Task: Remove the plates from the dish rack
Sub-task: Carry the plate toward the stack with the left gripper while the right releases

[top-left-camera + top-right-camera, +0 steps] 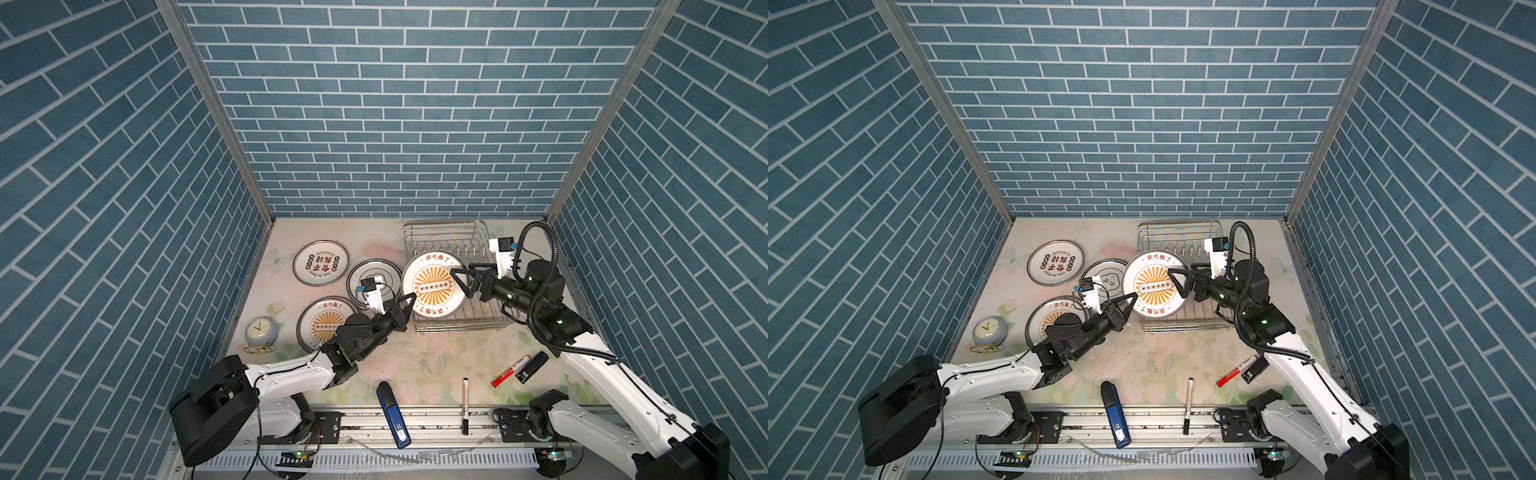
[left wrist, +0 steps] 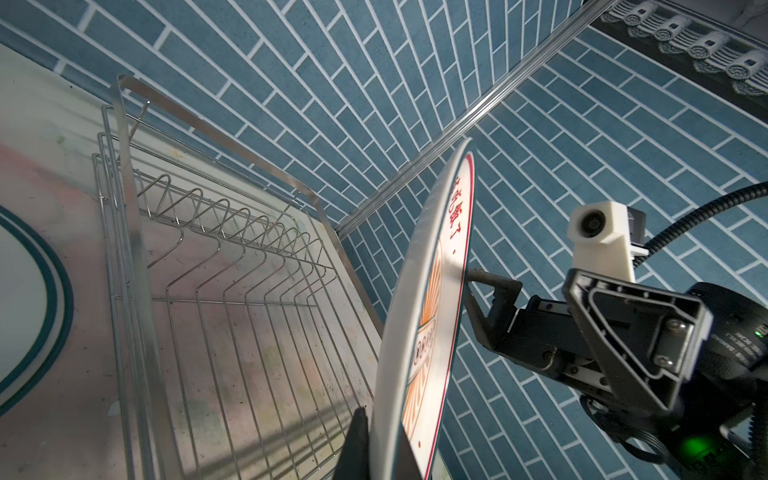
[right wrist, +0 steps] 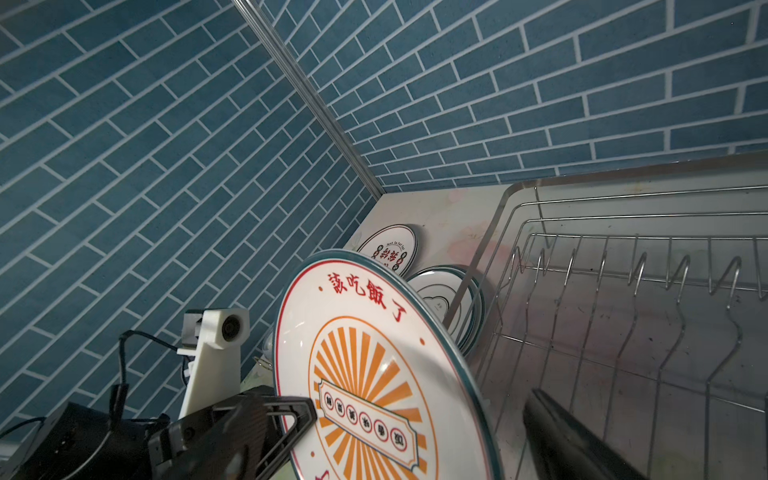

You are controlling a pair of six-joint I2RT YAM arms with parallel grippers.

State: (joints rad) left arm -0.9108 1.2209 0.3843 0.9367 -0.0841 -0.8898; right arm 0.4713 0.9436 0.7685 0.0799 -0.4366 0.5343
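**Counter scene, seen from above and from both wrists.** The dish rack [image 1: 444, 235], a silver wire basket with a row of upright prongs, stood at the back right of the counter [image 1: 436, 361]. The counter's surface showed through its wire floor.

One sunburst plate [image 1: 432, 286] stood tilted on edge over the rack's near left side, its printed face turned up and toward the right arm. The left pincer [image 1: 411, 300] was closed on this plate's lower left rim, one finger on each face. The right pincer [image 1: 460, 284] sat at the plate's right edge with its jaws spread wide, gripping nothing. Whether the plate's lower rim touched the rack wires could not be told.

Three items lay flat on the counter left of the rack:
- a red-lettered plate [image 1: 320, 263];
- a stack of plates [image 1: 365, 270] just beside the rack;
- a second sunburst plate [image 1: 318, 326], partly under the left arm.

A small clock [image 1: 259, 330] stood near the left wall.
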